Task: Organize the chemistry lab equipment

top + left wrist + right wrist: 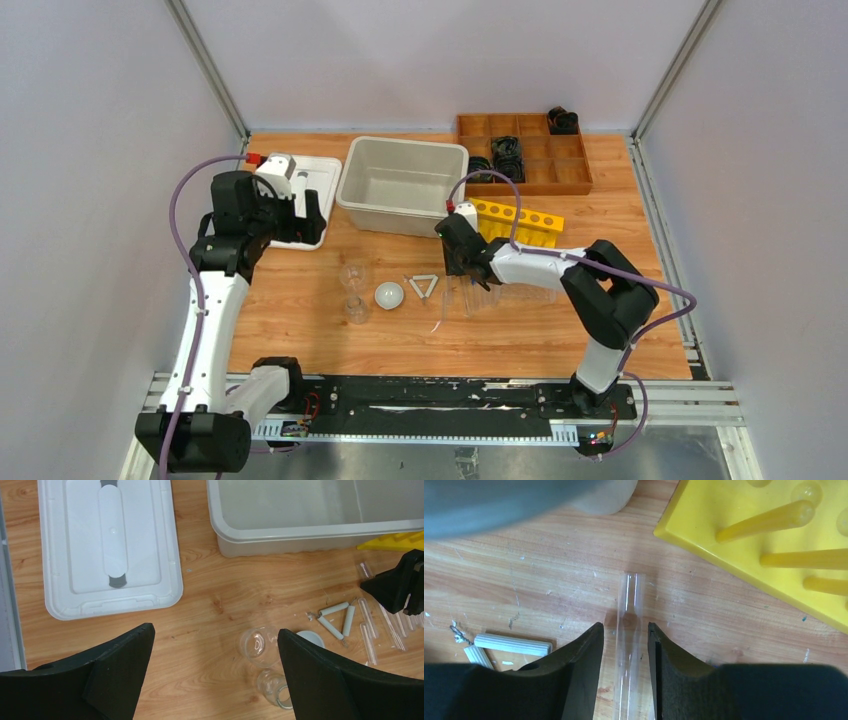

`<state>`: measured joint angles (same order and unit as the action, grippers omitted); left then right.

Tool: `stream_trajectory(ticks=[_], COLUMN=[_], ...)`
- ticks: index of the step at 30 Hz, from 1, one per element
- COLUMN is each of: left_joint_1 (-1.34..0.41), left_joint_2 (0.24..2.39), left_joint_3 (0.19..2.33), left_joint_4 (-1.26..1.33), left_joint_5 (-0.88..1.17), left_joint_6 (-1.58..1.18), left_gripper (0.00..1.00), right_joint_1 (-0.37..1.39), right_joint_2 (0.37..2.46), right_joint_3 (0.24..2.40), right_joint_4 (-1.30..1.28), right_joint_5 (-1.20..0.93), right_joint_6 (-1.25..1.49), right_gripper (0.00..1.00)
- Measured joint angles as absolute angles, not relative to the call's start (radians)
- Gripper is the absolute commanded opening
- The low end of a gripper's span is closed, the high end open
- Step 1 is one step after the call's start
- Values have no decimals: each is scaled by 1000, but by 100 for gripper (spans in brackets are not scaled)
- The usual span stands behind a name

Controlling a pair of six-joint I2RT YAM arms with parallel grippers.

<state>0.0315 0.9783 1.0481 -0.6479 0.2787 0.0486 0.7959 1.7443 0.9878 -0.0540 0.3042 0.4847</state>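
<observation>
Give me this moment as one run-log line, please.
left gripper open, holding nothing | right gripper open, straddling clear tube beside yellow rack

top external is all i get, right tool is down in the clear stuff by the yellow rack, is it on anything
Observer: The right tool straddles one clear tube lying flat. It is not yet clamped: the table shows between the tube and one finger.
Operator: left tool carrying anything
Observer: No. The left tool is wide open with nothing between its fingers. Two small glass beakers sit on the wood below it.
Operator: triangle in one piece
Observer: The left wrist view shows the white triangle frame as three white sleeves, with a twisted wire tail at one corner.
</observation>
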Motion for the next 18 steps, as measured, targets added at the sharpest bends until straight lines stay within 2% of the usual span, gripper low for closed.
stream_trajectory(ticks=[5,11,18], left_joint_1=[31,31,31], left_joint_2=[965,953,943], left_joint_3=[1050,1074,1085], left_joint_4=[-669,-694,-707], left_joint_5=[281,292,307], left_joint_6=[52,53,55], left_gripper=[100,100,100], right_joint_1=[812,836,845], right_joint_2=[1719,1684,1673], right_joint_3=[965,910,889], right_joint_4=[-63,-67,-57], right_joint_5=[303,304,305], right_joint_6=[464,457,458], right_gripper=[37,40,29])
